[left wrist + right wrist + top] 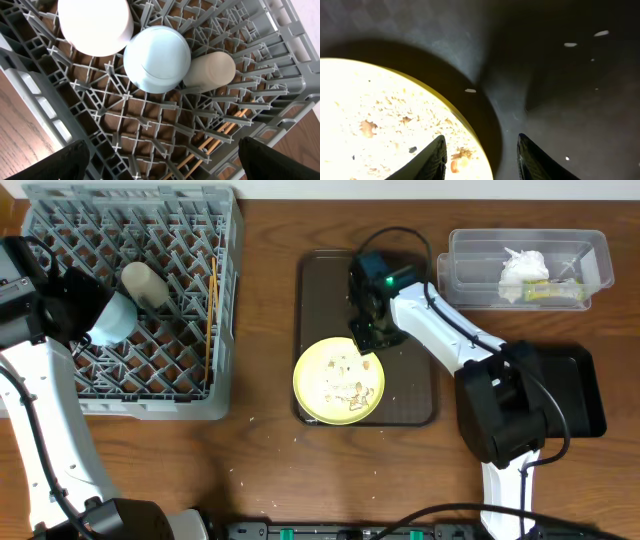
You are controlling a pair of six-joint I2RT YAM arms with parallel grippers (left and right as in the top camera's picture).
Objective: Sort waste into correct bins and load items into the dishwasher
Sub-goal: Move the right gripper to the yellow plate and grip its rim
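Rack holds two bowls; left hand released; right hand straddles one plate, grip unclear.

Grey dish rack: one.
Inside it: white cup-like bowl, one; light blue bowl, one; beige cup, one; wooden chopsticks, one pair.
Dark brown serving tray: one, bearing one pale yellow plate.
Food scraps on the plate: many small bits, too fine to count.
Clear plastic tub: one, holding one crumpled white tissue and one snack wrapper.
Black tray: one.
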